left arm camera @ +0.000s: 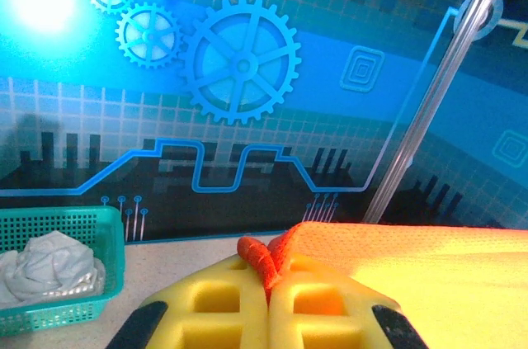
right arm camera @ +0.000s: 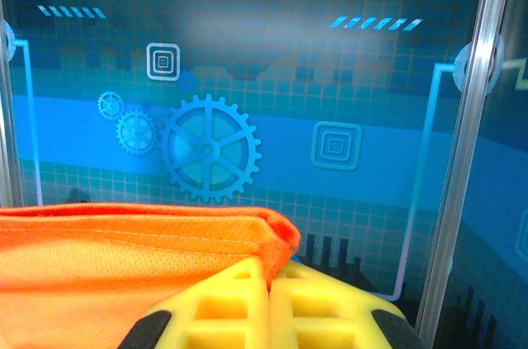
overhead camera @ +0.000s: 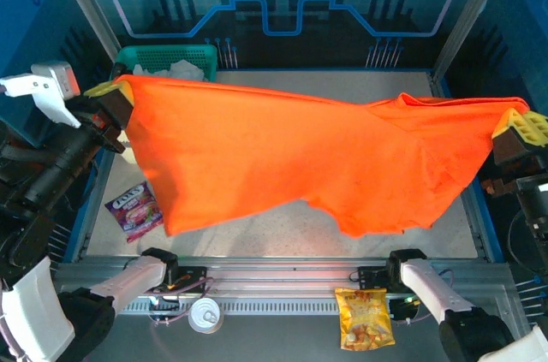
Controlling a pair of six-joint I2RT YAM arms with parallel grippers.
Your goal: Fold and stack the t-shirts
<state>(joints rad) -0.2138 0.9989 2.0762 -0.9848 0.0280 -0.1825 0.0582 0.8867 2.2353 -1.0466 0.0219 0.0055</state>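
Note:
A bright orange t-shirt [overhead camera: 291, 152] hangs stretched across the table, held up by both arms. My left gripper [overhead camera: 111, 98] is shut on its far left edge near the basket; a pinched fold of orange cloth [left arm camera: 266, 265] sticks out between the yellow pads [left arm camera: 223, 304]. My right gripper [overhead camera: 516, 129] is shut on the shirt's right edge at the table's right side, with the hemmed cloth [right arm camera: 165, 238] clamped between its yellow pads [right arm camera: 330, 308]. The lower part of the shirt droops toward the table's front.
A teal mesh basket [overhead camera: 167, 60] with white cloth [left arm camera: 49, 262] stands at the back left. A purple snack packet [overhead camera: 135, 210] lies front left on the table. On the front rail sit a small tin [overhead camera: 205, 316] and an orange-yellow snack bag [overhead camera: 366, 317].

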